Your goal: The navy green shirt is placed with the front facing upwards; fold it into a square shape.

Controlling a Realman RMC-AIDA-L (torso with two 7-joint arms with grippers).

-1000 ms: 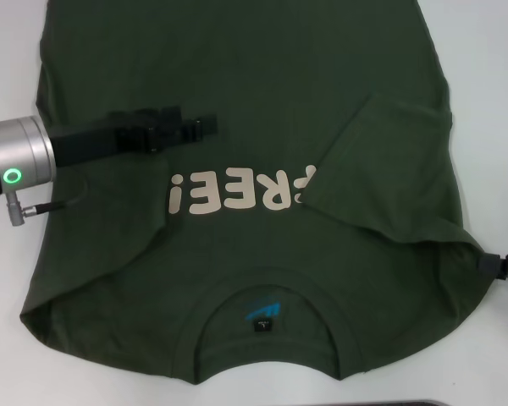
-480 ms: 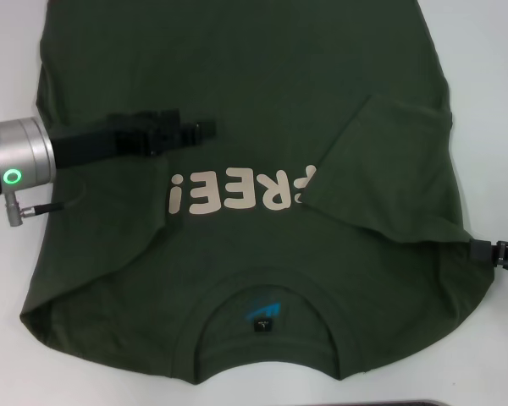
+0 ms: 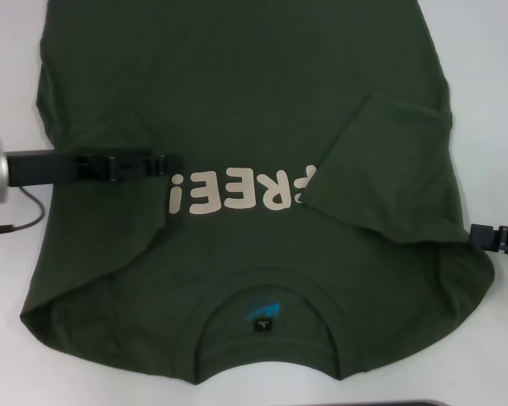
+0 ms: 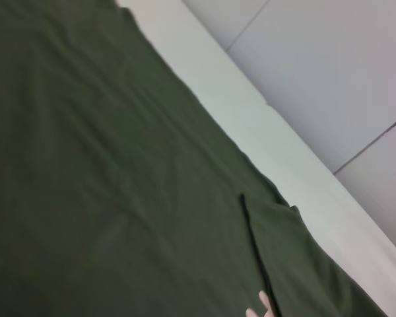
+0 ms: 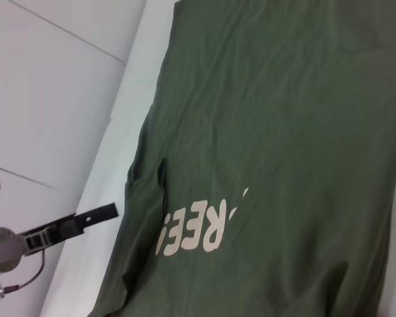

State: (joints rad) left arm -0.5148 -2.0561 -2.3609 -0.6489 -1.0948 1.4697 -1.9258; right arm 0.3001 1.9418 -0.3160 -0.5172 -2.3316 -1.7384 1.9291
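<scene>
The navy green shirt (image 3: 237, 101) lies spread flat on the white table (image 3: 491, 85), front side up, and it fills most of the head view. The cream lettering (image 3: 241, 190) on the chest reads upside down from the robot's side. The ribbed collar (image 3: 267, 334), with the small neck label (image 3: 262, 325) inside it, is at the edge nearest to the robot. The sleeve (image 3: 389, 165) on the robot's right is folded inward over the body and covers the first letter of the print. The shirt edge on the left side is a little wrinkled near the table.

The left gripper (image 3: 165, 163) reaches in from the left, low over the shirt, just beside the exclamation mark of the lettering. Its fingers are open and hold no cloth. The right gripper (image 3: 484, 237) is at the shirt's right edge, below the folded sleeve, and it touches or nearly touches the fabric. Whether its fingers are open or closed, I cannot tell.
</scene>
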